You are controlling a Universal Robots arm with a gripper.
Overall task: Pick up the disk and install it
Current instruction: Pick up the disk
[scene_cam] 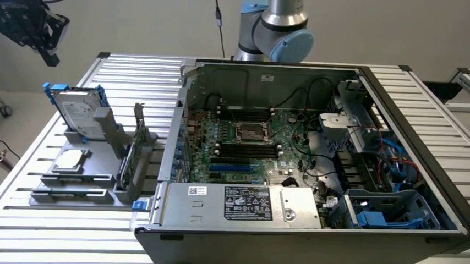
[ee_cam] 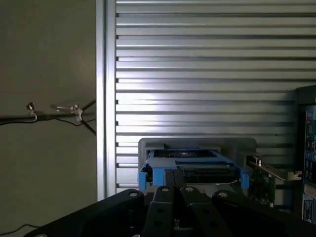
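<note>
The disk is a silver-grey drive with a white label and blue rails. It stands upright in a grey holder at the exterior view's left. In the wrist view the disk shows edge-on, just beyond my fingertips. My gripper hangs high above the holder, up and to the left of the disk, apart from it. In the wrist view the gripper is shut, its dark fingers pressed together with nothing between them.
An open computer case fills the middle and right of the slatted metal table, with its motherboard, power supply and blue drive bay. The holder also carries a small silver chip and a green card.
</note>
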